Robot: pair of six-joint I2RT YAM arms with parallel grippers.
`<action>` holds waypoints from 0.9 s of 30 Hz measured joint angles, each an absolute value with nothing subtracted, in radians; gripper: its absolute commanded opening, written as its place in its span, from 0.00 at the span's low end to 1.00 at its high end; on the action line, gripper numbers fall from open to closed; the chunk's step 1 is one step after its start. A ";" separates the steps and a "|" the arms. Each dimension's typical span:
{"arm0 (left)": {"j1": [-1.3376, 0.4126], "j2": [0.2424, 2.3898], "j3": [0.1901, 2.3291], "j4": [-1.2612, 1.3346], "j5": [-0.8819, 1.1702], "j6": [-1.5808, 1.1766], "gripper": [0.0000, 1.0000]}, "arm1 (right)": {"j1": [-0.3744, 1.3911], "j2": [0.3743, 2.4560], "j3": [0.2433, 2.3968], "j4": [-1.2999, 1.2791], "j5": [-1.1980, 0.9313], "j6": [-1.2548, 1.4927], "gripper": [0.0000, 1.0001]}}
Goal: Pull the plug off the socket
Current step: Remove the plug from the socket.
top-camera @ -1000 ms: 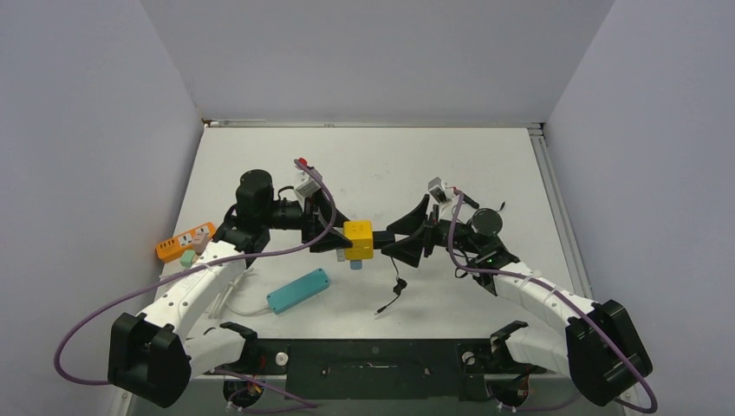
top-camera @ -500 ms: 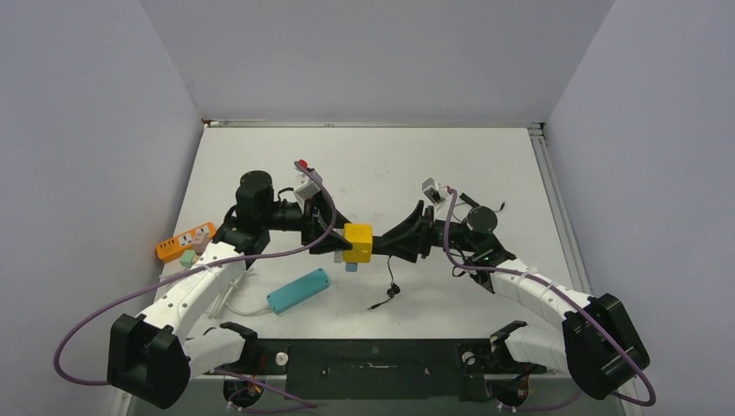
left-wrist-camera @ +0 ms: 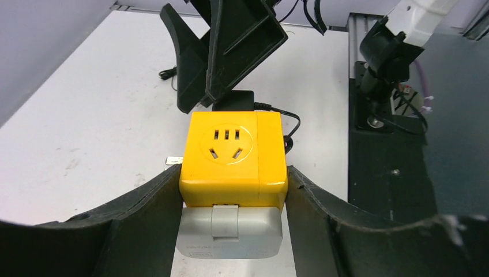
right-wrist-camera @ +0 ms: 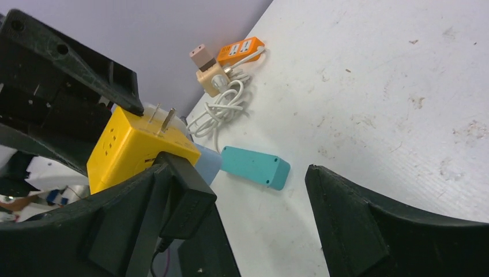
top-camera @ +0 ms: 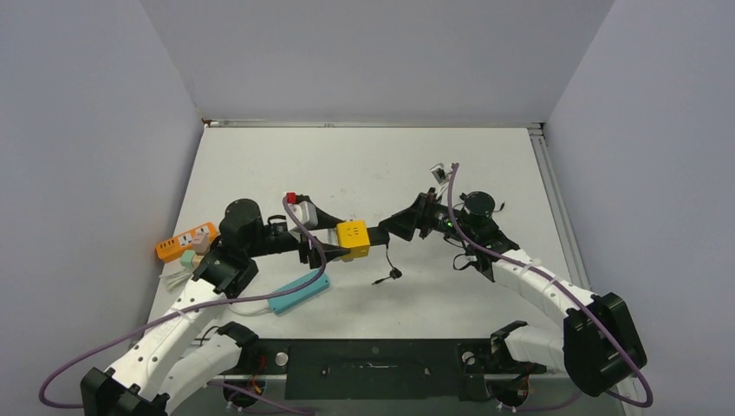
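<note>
Your left gripper (left-wrist-camera: 233, 193) grips the yellow cube socket (left-wrist-camera: 233, 158) mid-table; the black rectangular plug (right-wrist-camera: 185, 202) sits in it (not yet pulled), your right gripper (right-wrist-camera: 230, 219) gaping beside it.

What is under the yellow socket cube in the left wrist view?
A grey plug sits against the yellow cube at its lower face, between the left gripper fingers. Its prongs are hidden inside the cube.

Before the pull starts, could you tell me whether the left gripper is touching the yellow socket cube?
Touching: the left wrist view shows the left gripper pressing both fingers against the yellow socket cube's sides.
</note>
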State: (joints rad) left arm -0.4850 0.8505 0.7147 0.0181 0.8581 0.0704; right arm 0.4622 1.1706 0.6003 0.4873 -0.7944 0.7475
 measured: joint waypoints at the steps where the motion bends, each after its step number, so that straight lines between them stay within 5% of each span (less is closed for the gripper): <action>1: -0.496 0.839 0.712 0.011 0.835 0.090 0.00 | 0.462 1.176 0.600 0.490 -0.793 0.771 0.89; 9: -0.582 0.821 0.693 -0.050 0.664 0.198 0.00 | 0.468 1.209 0.606 0.517 -0.810 0.921 0.76; 27: -0.620 0.712 0.627 -0.056 0.531 0.248 0.00 | 0.523 1.306 0.632 0.575 -0.880 1.022 0.72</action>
State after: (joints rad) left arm -0.6205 0.7120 0.6266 -0.0559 0.5312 0.2478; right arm 0.5232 1.3064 0.6315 0.5747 -0.8803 1.0222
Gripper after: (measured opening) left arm 0.559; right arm 0.747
